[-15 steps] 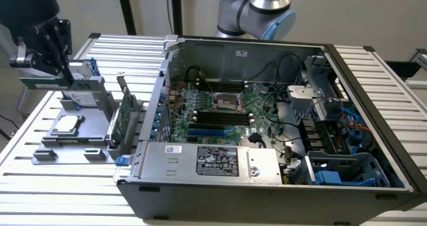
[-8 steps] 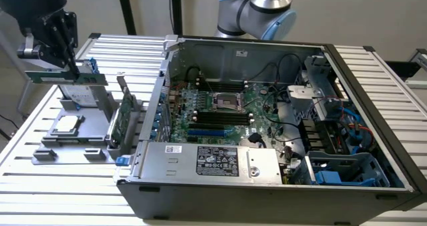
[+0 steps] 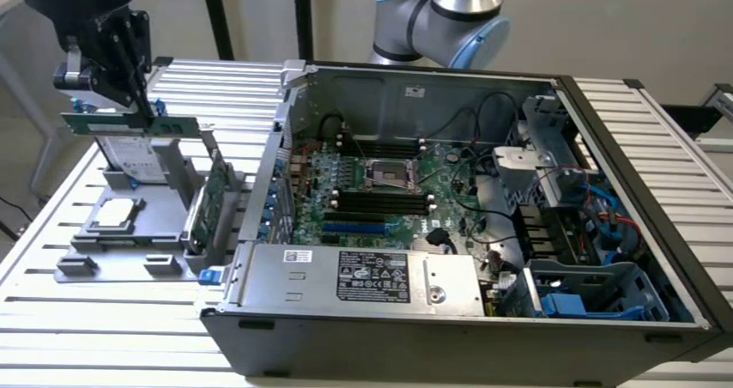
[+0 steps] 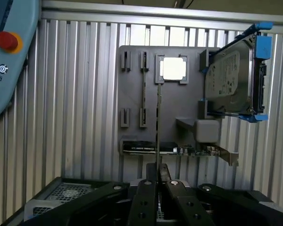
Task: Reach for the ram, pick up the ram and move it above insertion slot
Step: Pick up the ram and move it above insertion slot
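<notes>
The ram (image 3: 124, 126), a thin green stick, hangs level in the air above the grey holder tray (image 3: 160, 190) at the exterior view's left. My gripper (image 3: 144, 106) is shut on its upper edge. In the wrist view the ram (image 4: 158, 127) shows edge-on as a thin line running out from between my black fingers (image 4: 145, 197), with my gripper (image 4: 158, 181) shut on it. The black memory slots (image 3: 384, 201) lie on the motherboard inside the open computer case (image 3: 458, 319), well toward the exterior view's right of the ram.
On the tray sit a silver hard drive with blue rails (image 4: 233, 80), a square processor chip (image 4: 173, 68) and a larger green expansion card (image 3: 212, 203). The slatted aluminium table (image 3: 103, 319) carries everything. A teach pendant with a red button (image 4: 7, 41) lies at one edge.
</notes>
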You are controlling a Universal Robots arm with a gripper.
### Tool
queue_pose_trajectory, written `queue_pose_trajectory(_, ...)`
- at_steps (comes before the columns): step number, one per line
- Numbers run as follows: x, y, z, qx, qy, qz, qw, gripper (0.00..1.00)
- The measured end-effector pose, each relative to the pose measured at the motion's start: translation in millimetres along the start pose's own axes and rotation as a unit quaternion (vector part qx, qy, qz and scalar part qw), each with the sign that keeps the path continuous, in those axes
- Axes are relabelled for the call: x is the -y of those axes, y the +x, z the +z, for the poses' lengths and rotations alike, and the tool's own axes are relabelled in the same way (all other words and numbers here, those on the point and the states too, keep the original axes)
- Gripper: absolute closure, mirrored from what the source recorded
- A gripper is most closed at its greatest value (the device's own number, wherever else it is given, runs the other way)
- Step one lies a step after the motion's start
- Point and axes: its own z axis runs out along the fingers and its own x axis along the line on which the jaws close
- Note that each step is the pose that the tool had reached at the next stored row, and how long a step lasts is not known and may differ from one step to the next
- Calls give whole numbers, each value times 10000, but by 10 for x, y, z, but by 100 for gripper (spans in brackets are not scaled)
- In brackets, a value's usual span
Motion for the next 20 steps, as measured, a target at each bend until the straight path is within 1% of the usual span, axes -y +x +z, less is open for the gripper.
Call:
queue_pose_trajectory(7, 162, -30, -61, 38, 2, -1, 10000, 87)
queue_pose_trajectory(12, 266, -55, -83, 78, 4, -2, 10000, 87)
queue_pose_trajectory(20, 458, -94, -106, 142, 6, -4, 9999, 87)
